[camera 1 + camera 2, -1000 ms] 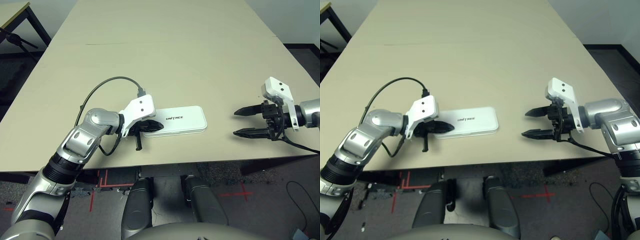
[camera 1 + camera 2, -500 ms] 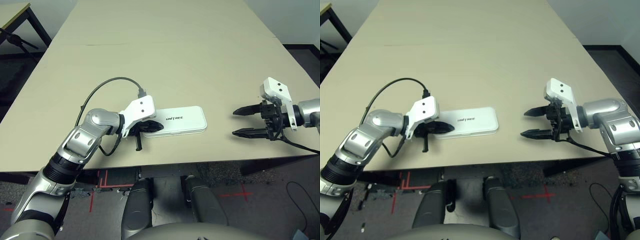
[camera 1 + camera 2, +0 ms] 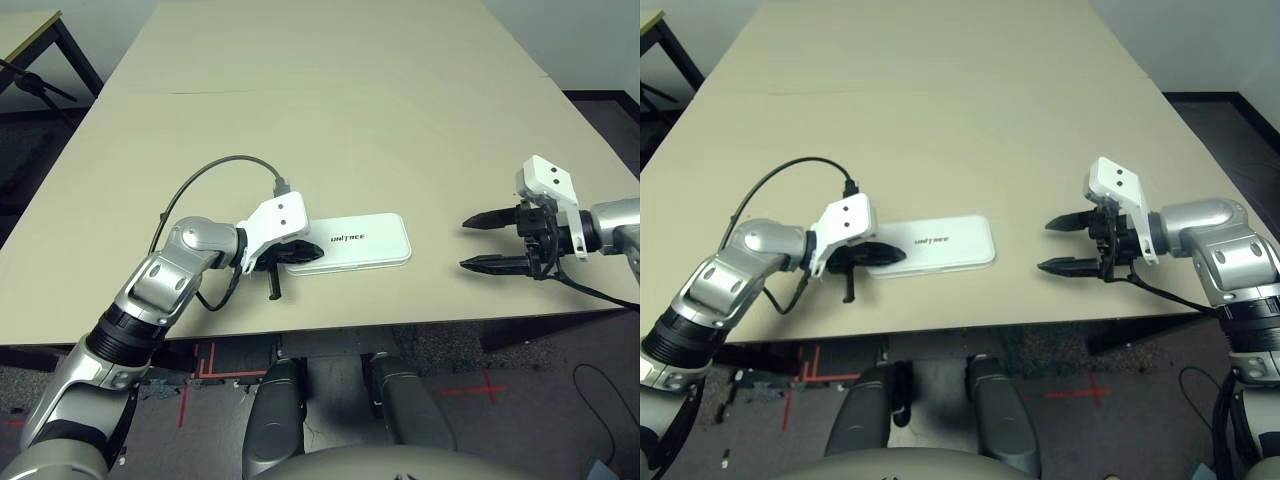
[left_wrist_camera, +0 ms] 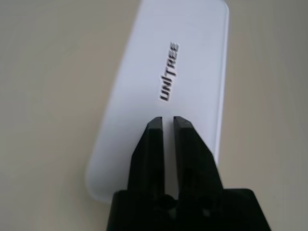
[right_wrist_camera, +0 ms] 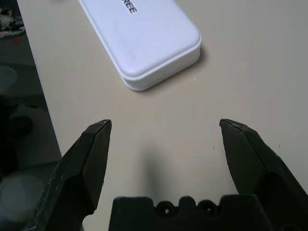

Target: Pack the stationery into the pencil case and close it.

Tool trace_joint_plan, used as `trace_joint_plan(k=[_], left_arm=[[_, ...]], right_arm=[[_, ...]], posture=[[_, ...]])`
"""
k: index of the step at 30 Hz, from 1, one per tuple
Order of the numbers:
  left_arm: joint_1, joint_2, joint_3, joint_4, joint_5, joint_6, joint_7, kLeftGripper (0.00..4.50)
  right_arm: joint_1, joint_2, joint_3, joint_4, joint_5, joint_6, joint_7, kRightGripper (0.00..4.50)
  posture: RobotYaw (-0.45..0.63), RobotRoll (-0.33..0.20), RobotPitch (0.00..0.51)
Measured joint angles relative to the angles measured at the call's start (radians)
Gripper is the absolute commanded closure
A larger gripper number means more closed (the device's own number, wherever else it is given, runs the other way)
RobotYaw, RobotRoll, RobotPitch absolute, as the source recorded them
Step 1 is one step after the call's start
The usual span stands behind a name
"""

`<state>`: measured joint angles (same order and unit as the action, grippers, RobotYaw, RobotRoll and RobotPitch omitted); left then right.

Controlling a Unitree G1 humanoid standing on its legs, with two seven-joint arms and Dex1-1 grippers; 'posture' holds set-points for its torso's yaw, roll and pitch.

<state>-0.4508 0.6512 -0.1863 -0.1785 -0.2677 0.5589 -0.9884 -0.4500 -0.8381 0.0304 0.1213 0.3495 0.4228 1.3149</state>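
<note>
The two black fingers of the left gripper [image 4: 168, 126] are seen nearly together, parted only by a thin slit, with nothing held between them; they are poised over the near-left end of the flat white rectangular hard pencil case [image 3: 362, 240], and whether the tips touch its lid cannot be told. The case is found closed, with rounded corners and a small dark logo printed on the lid, and it lies flat on the beige counter [image 3: 330, 110] close to the front edge, a little left of the middle, its long side running across the counter. No stationery is seen outside the case. The fingers of the right gripper [image 3: 487, 242] are spread wide and are empty; they are pointed toward the case from the right side, are held above the counter, and are kept well apart from the case's right end. In the right wrist view the rounded end of the case [image 5: 149, 43] is seen beyond the open fingers [image 5: 94, 154], with bare counter between. A black cable [image 3: 215, 170] is looped from the left forearm up to the white housing above the left gripper.
</note>
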Motion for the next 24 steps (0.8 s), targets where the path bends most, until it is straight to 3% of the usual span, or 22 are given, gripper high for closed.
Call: trace_joint_plan(k=[8, 14, 19, 24], left_arm=[[0.005, -0.091, 0.241, 0.0, -0.138, -0.019, 0.1, 0.03], [-0.027, -0.142, 0.382, 0.092, -0.16, -0.058, 0.255, 0.03], [-0.152, -0.162, 0.524, 0.355, -0.123, -0.211, 0.476, 0.03], [-0.2, -0.15, 0.603, 0.578, -0.08, -0.367, 0.614, 0.03]], right_arm=[[-0.068, 0.149, -0.099, 0.056, 0.049, -0.093, -0.131, 0.0], [-0.131, 0.231, -0.162, 0.167, 0.038, -0.21, -0.273, 0.0], [-0.233, 0.284, -0.209, 0.387, -0.052, -0.357, -0.558, 0.0], [-0.288, 0.284, -0.26, 0.558, -0.108, -0.455, -0.771, 0.0]], posture=[[-0.07, 0.0, 0.129], [-0.07, 0.0, 0.123], [-0.07, 0.0, 0.121], [-0.09, 0.0, 0.132]])
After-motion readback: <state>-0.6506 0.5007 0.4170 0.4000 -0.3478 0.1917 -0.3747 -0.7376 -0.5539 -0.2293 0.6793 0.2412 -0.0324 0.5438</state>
